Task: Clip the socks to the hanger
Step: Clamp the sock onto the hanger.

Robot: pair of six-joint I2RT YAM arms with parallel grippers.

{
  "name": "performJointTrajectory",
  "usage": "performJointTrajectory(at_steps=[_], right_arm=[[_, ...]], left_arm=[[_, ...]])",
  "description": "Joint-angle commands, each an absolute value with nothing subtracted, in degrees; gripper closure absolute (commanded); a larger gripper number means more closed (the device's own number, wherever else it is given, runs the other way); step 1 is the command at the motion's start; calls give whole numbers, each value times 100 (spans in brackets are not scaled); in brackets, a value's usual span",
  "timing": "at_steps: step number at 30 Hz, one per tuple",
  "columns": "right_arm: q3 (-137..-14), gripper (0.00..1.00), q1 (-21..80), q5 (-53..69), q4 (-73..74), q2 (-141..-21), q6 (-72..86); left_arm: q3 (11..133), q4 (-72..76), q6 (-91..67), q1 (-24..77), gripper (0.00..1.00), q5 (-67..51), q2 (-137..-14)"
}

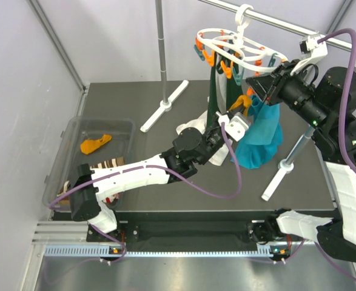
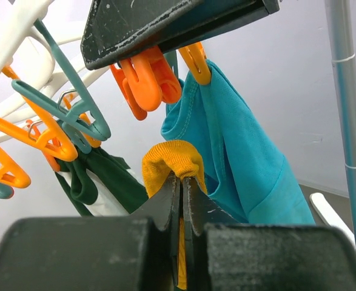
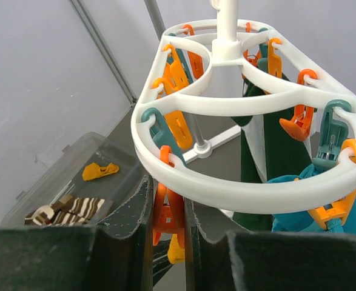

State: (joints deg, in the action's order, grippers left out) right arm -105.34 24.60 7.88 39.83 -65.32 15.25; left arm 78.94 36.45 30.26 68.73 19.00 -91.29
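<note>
The white oval hanger (image 1: pixel 229 45) hangs by its hook from the grey rail, with orange and teal clips; it fills the right wrist view (image 3: pixel 238 103). My left gripper (image 2: pixel 182 179) is shut on a mustard-orange sock (image 2: pixel 173 159), held up just under the hanger's clips (image 1: pixel 241 103). My right gripper (image 3: pixel 167 212) is shut on an orange clip (image 3: pixel 167 215) at the ring's near edge, squeezing it right above the sock (image 3: pixel 176 250). Another mustard sock (image 1: pixel 96 143) and a brown-and-cream striped sock (image 1: pixel 108 163) lie in the bin.
A clear plastic bin (image 1: pixel 68 130) stands at the table's left. A teal cloth (image 1: pixel 262 133) and a dark green-and-white cloth (image 1: pixel 215 91) hang clipped from the hanger. Grey poles on white feet (image 1: pixel 162 66) (image 1: pixel 293 151) hold the rail.
</note>
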Motion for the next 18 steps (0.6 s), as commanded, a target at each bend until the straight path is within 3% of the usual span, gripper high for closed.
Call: performJointTrajectory(at_steps=[1,18], right_arm=[[-10477,100,2522,914,3867,-6513,1591],[-10327,100,2522,835,3858,-6478,1468]], left_arm=[[7963,3990,3111,6882,100,1811,-9062],[8139,4008,2830,6891,100,1468,-8912]])
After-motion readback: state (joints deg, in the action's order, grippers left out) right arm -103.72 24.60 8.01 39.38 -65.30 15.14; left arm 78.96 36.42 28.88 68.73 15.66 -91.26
